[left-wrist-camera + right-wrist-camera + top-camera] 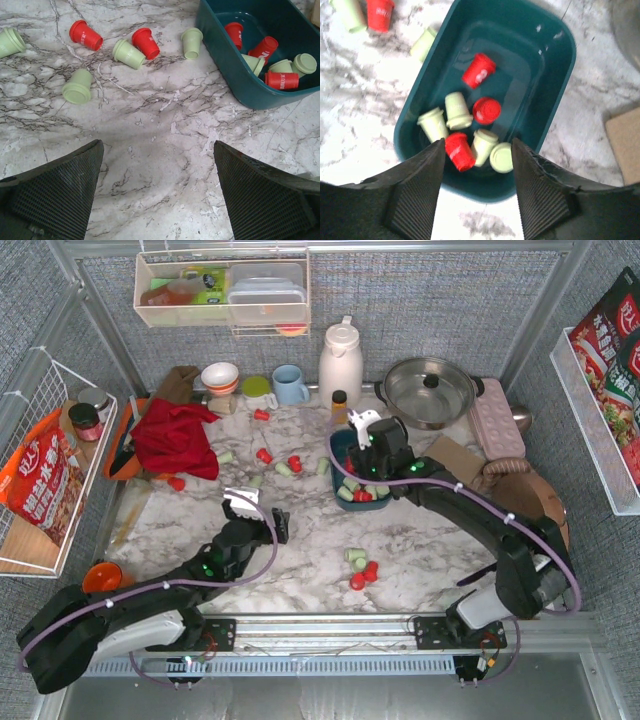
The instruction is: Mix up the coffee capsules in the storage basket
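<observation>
The dark teal storage basket (338,452) sits right of the table's centre, and also shows in the right wrist view (555,65) and the left wrist view (235,75). It holds several capsules, red (478,70) and pale green (458,111). My right gripper (477,165) is open and empty, hovering over the basket's middle. My left gripper (157,165) is open and empty above bare marble (255,510), left of the basket. Loose capsules lie on the table: red (145,42) and green (128,53) near the basket, and a small group (362,568) at the front.
A red cloth (180,435) lies back left. A white jug (340,360), amber bottle (339,405), blue mug (290,385) and steel pot (430,390) line the back. Cardboard (455,455) lies right of the basket. An orange funnel (100,577) sits front left.
</observation>
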Available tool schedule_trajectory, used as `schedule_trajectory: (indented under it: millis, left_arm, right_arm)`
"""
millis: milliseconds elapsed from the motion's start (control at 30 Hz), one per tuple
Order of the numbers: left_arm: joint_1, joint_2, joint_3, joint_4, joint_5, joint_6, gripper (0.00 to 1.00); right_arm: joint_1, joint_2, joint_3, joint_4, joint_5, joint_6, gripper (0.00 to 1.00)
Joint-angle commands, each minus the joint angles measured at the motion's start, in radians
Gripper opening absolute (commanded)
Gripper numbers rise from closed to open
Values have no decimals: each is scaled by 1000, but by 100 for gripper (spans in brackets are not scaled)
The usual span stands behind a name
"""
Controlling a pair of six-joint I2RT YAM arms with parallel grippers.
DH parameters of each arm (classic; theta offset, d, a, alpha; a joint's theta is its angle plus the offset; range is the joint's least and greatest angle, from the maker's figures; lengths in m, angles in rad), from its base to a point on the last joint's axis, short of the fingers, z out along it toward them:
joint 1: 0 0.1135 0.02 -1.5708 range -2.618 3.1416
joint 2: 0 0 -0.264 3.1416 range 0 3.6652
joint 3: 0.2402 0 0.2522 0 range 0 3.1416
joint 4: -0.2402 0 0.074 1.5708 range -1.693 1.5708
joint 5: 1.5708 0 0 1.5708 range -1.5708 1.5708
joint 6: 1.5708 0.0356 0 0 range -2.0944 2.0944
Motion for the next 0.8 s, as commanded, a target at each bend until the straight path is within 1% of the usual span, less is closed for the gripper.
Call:
schedule_trajectory:
  millis: [0,67,167,200,300,400,600,767]
  left_arm:
    - [-1,5,11,18,12,1,99]
    - [-1,8,16,21,12,6,99]
    - [-1,11,24,25,12,12,99]
    - [-1,16,27,30,14,15,99]
    - [-1,35,39,39,21,19,99]
    - [-1,63,56,43,29,19,99]
    - [-1,109,82,54,57,7,99]
    - [-2,118,90,41,66,2,99]
  right_arm:
    - [40,-67,-2,-229,-34,40,57]
    - [98,-111,-28,-291,-53,3,55]
    - [180,-180,-78,-376,-97,-74,55]
    - [198,-200,-85,-403,-110,-69,55]
    - [231,-244,-131,-477,-153,-6,55]
    - [260,-272,-189,-500,-176,36,55]
    - [302,-247,-261,-445,-167,210,56]
    - [325,-199,-273,-405,-151,343,56]
